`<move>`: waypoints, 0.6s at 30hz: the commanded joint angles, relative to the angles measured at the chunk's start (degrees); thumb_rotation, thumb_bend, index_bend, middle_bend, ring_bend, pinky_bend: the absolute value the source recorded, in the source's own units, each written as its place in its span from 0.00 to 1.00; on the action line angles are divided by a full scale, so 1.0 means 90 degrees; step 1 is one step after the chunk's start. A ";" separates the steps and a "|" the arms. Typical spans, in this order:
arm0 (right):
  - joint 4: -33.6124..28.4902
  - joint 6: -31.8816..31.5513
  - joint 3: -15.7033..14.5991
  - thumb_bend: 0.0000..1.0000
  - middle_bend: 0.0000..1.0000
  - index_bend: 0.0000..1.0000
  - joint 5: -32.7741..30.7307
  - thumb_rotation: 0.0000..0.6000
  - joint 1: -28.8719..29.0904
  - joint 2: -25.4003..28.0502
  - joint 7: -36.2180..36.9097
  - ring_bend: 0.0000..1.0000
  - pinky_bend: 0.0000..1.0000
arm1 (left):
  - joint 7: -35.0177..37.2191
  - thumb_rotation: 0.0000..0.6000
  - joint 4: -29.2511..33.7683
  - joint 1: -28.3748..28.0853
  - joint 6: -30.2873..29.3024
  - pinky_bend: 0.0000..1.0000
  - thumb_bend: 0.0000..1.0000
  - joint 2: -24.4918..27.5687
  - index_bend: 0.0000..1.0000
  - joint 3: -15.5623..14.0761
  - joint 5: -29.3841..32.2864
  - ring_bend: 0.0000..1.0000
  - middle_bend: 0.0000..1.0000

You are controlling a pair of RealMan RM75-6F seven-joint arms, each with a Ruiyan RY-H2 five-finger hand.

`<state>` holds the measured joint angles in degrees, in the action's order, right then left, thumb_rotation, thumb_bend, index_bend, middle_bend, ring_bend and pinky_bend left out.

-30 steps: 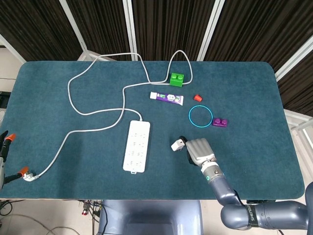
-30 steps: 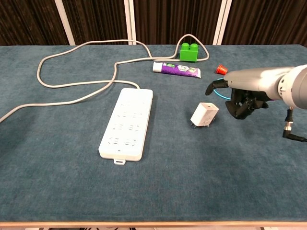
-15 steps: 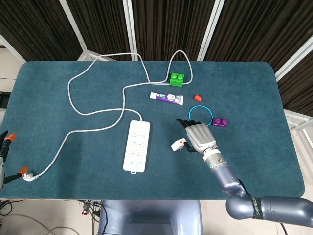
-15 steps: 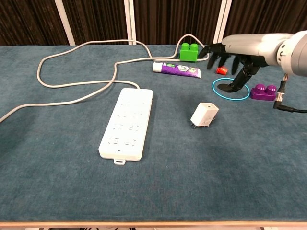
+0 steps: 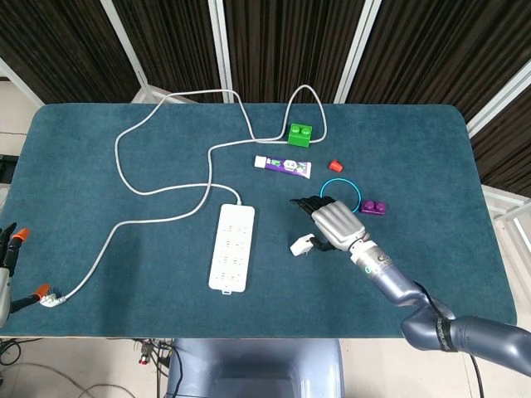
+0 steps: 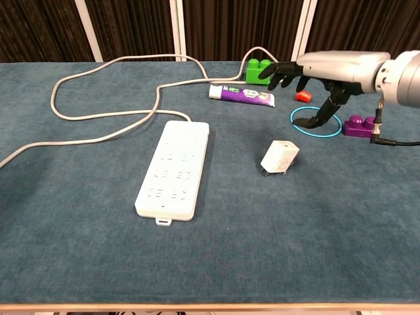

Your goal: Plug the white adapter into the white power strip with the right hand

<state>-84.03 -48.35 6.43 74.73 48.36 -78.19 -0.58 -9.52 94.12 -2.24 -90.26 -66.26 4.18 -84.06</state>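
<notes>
1. While the white power strip [image 6: 172, 169] lies flat at centre left of the chest view, its grey cord [image 6: 105, 108] looping off to the upper left, no plug sits in any of its sockets.
2. Just right of centre, the white adapter [image 6: 280, 157] rests on the desk [image 6: 79, 249], tipped over with its prongs low and pointing towards the left, well apart from the strip.
3. Above it, in the upper right, the right robot hand [image 6: 314, 75] hovers with its fingers spread and holds nothing; it is off the adapter, over the blue ring [image 6: 315, 122].
4. The left robot hand shows only at the far left edge of the head view.
5. Likely risks, as I judge them: a descent that clips the adapter's edge could knock it flat or skid it, since it looks light and lies tilted.
6. A grasp covering the prongs, or leaving them askew, would foul the insertion.
7. Pressing off-line could slide the unanchored strip across the cloth instead of seating the plug.
</notes>
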 commanded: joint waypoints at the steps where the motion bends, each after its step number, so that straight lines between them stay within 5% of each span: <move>1: 0.0420 0.0135 -0.0180 0.43 0.17 0.09 0.0516 1.00 -0.0015 -0.0188 0.0544 0.16 0.21 | -0.0017 1.00 -0.0002 0.0001 -0.0002 0.00 0.10 -0.0009 0.12 0.0008 0.0012 0.00 0.00; 18: 0.0868 0.0106 -0.0481 0.34 0.17 0.09 0.1201 1.00 -0.0077 -0.0117 0.1220 0.16 0.19 | -0.0193 1.00 0.0003 -0.0010 0.0031 0.00 0.10 -0.0074 0.12 -0.0023 -0.0006 0.00 0.00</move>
<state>-76.47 -47.32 2.17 85.49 47.75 -79.00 10.59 -11.27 94.15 -2.32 -89.98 -66.92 3.97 -84.11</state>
